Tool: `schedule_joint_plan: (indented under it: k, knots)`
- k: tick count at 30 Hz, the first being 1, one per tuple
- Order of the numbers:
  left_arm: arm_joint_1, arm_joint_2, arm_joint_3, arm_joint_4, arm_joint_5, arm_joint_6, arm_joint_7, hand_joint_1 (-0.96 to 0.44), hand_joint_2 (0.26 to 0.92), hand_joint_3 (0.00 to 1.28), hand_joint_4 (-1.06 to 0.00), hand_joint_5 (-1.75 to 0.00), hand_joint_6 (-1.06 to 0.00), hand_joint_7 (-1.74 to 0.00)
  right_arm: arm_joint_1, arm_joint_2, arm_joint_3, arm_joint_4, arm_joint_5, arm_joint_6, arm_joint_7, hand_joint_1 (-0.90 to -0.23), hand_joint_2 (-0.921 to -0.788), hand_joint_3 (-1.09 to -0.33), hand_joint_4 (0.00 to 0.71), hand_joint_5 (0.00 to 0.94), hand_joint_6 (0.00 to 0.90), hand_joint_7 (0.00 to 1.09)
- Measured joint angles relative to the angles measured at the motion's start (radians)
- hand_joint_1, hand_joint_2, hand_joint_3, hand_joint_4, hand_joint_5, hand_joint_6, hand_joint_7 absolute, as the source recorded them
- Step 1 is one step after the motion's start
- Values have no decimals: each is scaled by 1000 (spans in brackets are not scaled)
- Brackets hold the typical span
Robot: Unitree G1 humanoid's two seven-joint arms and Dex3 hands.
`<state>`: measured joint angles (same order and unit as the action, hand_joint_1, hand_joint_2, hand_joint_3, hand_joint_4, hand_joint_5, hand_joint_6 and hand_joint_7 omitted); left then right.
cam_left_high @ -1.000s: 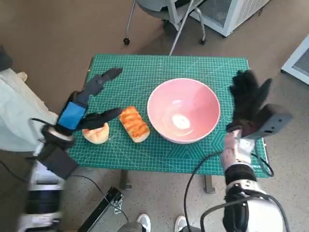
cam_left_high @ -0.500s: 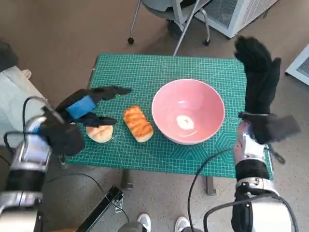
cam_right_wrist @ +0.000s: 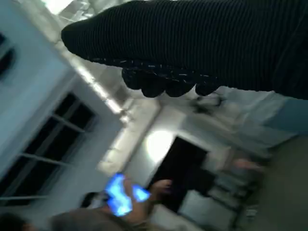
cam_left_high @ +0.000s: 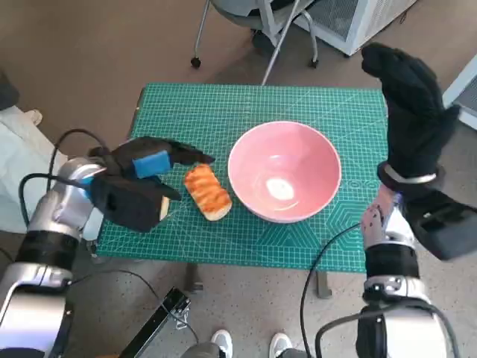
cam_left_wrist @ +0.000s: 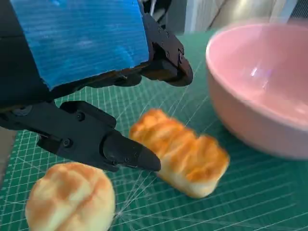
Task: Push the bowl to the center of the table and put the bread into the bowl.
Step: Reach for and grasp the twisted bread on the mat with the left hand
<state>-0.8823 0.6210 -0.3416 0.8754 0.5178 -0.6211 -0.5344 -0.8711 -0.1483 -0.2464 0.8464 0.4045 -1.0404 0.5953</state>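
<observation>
We should lower our left hand [cam_left_high: 138,190], its fingers spread wide and holding nothing, straight onto the long toasted bread [cam_left_high: 206,192] beside the pink bowl [cam_left_high: 284,171].

Green-matted table [cam_left_high: 298,104]: bowl [cam_left_high: 284,170], bread [cam_left_high: 207,191], bun [cam_left_wrist: 70,197].

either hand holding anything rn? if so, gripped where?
Nothing held. Left hand is open, its fingers apart above the long bread and round bun, gripping neither. Right hand is raised off the table, open.
</observation>
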Motion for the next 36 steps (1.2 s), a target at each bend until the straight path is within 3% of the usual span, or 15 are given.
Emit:
schedule_joint_plan:
  k: [4, 11, 30, 36]
  knots:
    - [-35, -28, -55, 79, 71, -8, 55, -195, 782, 1, -446, 0, -528, -87, 26, 10, 10, -46, 15, 10, 16, -582, -921, -622, 368, 11, 122, 807]
    - [-78, -79, -134, 187, 158, -12, 152, -184, 782, 5, -440, -1, -533, -66, 48, 13, 12, -71, 13, 10, 18, -578, -921, -619, 371, 11, 126, 807]
    - [-152, -188, -305, 337, 307, 39, 354, -212, 791, 4, -481, -14, -546, -41, 71, 12, 10, -67, -28, -22, -18, -579, -921, -622, 372, 9, 120, 809]
    - [-154, -205, -355, 355, 343, 38, 438, -181, 831, 20, -550, -36, -638, -79, 81, 13, 13, -64, -58, -34, -42, -579, -921, -624, 373, 8, 119, 808]
